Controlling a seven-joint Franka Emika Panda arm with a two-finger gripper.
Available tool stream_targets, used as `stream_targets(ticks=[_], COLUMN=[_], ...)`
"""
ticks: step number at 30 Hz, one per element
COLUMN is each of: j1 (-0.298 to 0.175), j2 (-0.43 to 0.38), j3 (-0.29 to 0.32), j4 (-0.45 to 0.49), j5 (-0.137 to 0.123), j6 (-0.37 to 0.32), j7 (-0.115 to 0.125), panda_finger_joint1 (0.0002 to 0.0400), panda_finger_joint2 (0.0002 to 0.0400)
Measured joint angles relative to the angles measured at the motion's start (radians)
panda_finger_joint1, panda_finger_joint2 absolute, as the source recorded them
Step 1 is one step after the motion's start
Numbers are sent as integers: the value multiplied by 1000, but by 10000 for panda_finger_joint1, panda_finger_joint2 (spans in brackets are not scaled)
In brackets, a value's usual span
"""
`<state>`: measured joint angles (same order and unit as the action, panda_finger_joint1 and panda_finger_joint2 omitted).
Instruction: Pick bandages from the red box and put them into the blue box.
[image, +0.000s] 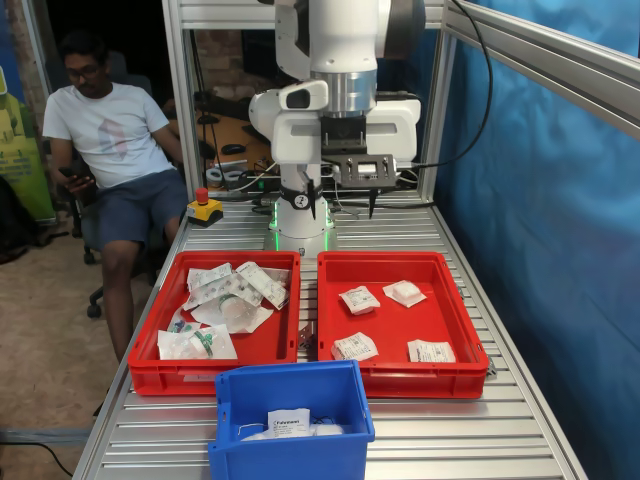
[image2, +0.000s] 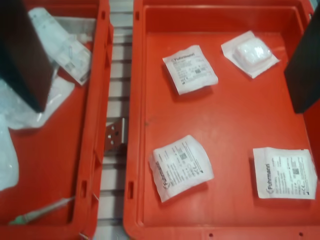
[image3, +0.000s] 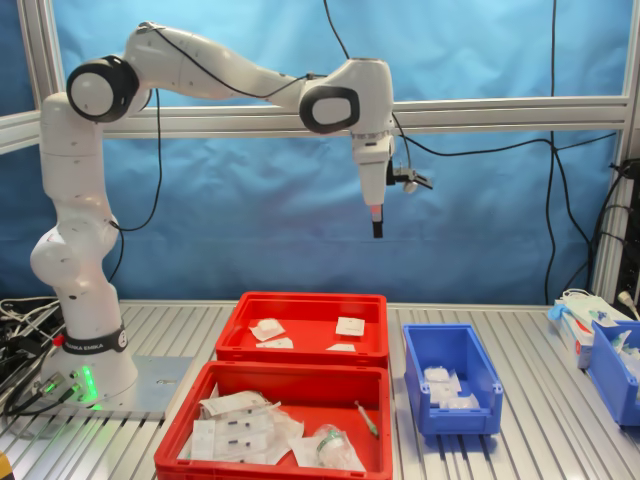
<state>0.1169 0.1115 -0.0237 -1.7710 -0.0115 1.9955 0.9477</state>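
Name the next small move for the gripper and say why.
Probably lower straight down toward one small square white packet in the shallow red plastic tray. The gripper hangs high above the trays, open and empty, and four packets lie separate and flat, while the deep blue plastic bin already holds some.

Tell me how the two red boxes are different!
The red box on the first exterior view's right holds four small flat white bandages lying apart. The other red tray holds a pile of crumpled clear wrappers overlapping each other, some with green bits. Both are shallow red trays of the same shape, side by side.
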Motion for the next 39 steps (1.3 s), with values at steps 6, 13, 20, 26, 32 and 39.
stream_targets(ticks=[6, 13, 20, 26, 32, 39], j1=[22, 36, 44, 59, 80, 113], j2=[32, 69, 102, 132, 163, 200], j3=[3, 5, 5, 5, 5, 5], j4=[-34, -96, -147, -179, -192, -200], j5=[0, 0, 0, 0, 0, 0], j6=[85, 196, 271, 302, 346, 400], j7=[0, 0, 0, 0, 0, 0], panda_finger_joint1=[400, 400, 400, 400, 400, 400], panda_finger_joint2=[400, 400, 400, 400, 400, 400])
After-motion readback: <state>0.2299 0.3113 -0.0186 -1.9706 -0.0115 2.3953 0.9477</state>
